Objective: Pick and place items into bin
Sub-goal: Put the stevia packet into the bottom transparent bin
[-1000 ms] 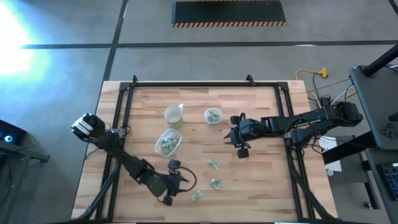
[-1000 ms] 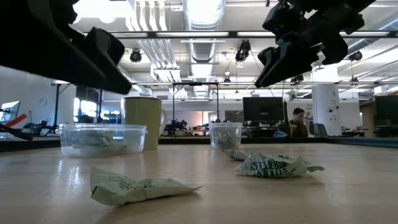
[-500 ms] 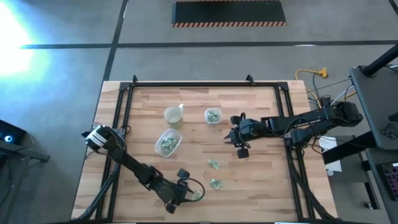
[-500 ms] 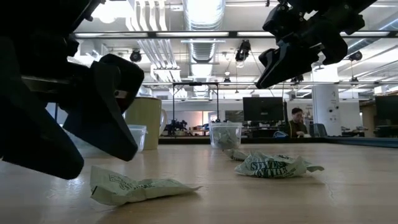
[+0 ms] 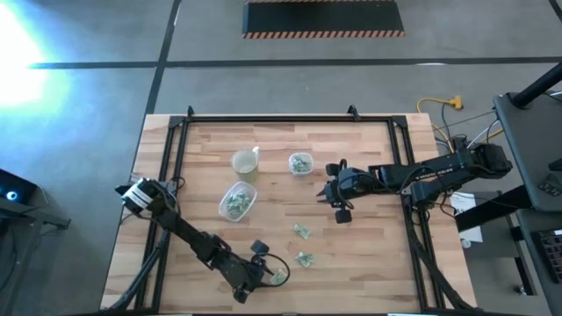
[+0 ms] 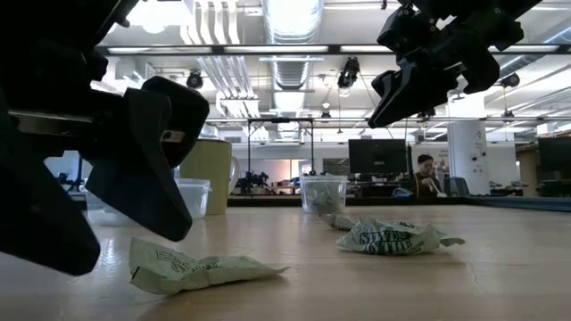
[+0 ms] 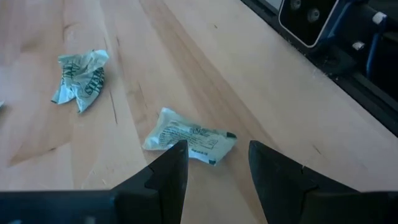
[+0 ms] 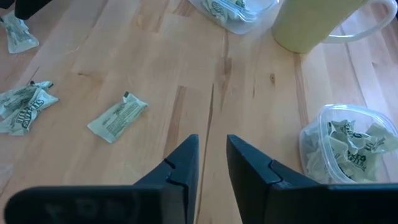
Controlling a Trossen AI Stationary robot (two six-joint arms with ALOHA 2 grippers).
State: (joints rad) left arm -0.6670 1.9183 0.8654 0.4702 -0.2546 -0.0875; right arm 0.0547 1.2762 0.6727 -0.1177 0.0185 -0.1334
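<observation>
On the wooden worktop, three loose wrapped items lie near its front edge, while more sit in two clear bins beside a pale yellowish cup. The left end effector hangs released over the frontmost item, fingers either side. The right end effector hovers mid-worktop, fingers slightly parted, grasping nothing.
</observation>
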